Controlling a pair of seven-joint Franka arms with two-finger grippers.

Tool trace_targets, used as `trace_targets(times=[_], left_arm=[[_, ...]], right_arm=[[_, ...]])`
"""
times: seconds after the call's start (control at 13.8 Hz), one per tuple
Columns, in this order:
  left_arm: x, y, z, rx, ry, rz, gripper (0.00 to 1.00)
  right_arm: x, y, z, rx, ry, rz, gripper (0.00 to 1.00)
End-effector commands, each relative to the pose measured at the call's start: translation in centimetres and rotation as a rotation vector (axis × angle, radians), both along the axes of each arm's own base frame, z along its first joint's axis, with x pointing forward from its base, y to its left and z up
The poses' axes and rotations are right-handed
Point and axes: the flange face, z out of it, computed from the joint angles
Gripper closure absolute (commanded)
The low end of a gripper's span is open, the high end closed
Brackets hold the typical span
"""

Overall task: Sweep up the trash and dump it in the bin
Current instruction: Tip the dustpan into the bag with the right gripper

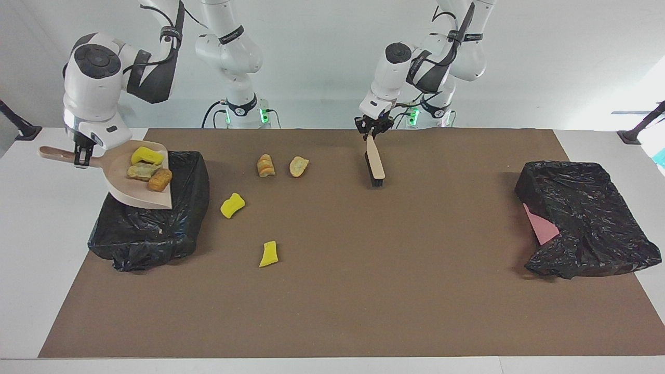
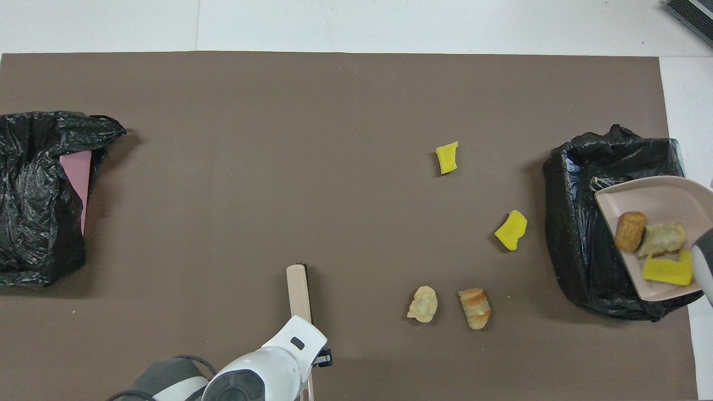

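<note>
My right gripper (image 1: 82,156) is shut on the handle of the beige dustpan (image 1: 122,189), held tilted over the black-lined bin (image 1: 150,228) at the right arm's end. In the dustpan (image 2: 657,197) lie a yellow chunk (image 1: 147,155), a tan lump (image 1: 143,170) and an orange lump (image 1: 160,179). On the mat lie two yellow chunks (image 1: 232,205) (image 1: 269,254), a bread lump (image 1: 265,165) and a pale tan lump (image 1: 298,166). My left gripper (image 1: 373,129) is shut on the brush (image 1: 375,165), beside the pale lump, toward the left arm's end.
A second bin (image 1: 587,223) lined with a black bag, pink showing at its side, stands at the left arm's end of the brown mat (image 1: 363,291). In the overhead view the left arm's wrist (image 2: 267,370) covers the brush's handle.
</note>
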Motion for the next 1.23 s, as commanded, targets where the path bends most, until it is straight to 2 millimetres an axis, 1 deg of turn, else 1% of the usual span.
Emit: trace_targets(times=[0.0, 0.07, 0.15, 0.22, 0.29, 0.36, 0.51, 0.65, 0.73, 0.8, 0.87, 0.94, 1.09, 1.16], left_arm=[[-0.2, 0.1, -1.5, -0.007, 0.001, 0.044, 0.61], [-0.1, -0.1, -1.4, -0.010, -0.002, 0.043, 0.01], [0.2, -0.2, -1.2, -0.017, -0.010, 0.043, 0.00], [0.8, -0.3, -1.1, -0.021, -0.014, 0.045, 0.00], [1.7, -0.5, -0.3, -0.028, -0.018, 0.046, 0.00], [2.9, 0.0, 0.4, -0.031, -0.027, 0.058, 0.00], [7.4, 1.9, 2.0, -0.032, -0.028, 0.092, 0.00], [11.4, 3.3, 4.3, -0.021, -0.001, 0.045, 0.00], [13.7, 4.6, 5.4, -0.024, 0.000, 0.042, 0.00], [15.4, 5.7, 6.6, -0.036, -0.024, 0.033, 0.00], [17.2, 7.2, 7.8, -0.046, -0.057, 0.025, 0.00], [19.1, 8.9, 8.2, -0.044, -0.080, 0.009, 0.00], [21.7, 11.3, 9.6, -0.020, -0.145, -0.107, 0.00], [23.0, 13.0, 10.4, 0.003, -0.179, -0.156, 0.00]], right_arm=[[-1.8, 1.5, 0.2, -0.075, -0.009, -0.046, 1.00], [-1.9, 1.9, 0.3, -0.094, -0.004, -0.055, 1.00], [-1.7, 2.8, 0.4, -0.113, -0.007, -0.055, 1.00], [-1.8, 2.9, 0.5, -0.137, -0.007, -0.071, 1.00], [-1.9, 2.7, 0.5, -0.145, -0.006, -0.079, 1.00], [-1.9, 2.7, 0.7, -0.148, -0.008, -0.083, 1.00], [-1.8, 3.0, 0.8, -0.149, -0.009, -0.078, 1.00], [-1.6, 2.9, 1.2, -0.175, -0.012, -0.067, 1.00], [-1.5, 2.9, 1.6, -0.186, -0.017, -0.064, 1.00], [-1.4, 2.7, 2.3, -0.208, -0.023, -0.059, 1.00], [-1.3, 2.5, 2.9, -0.229, -0.026, -0.061, 1.00], [-1.3, 2.4, 3.4, -0.245, -0.027, -0.063, 1.00], [-1.1, 2.1, 4.5, -0.259, -0.032, -0.072, 1.00], [-0.9, 2.1, 5.0, -0.261, -0.036, -0.081, 1.00]])
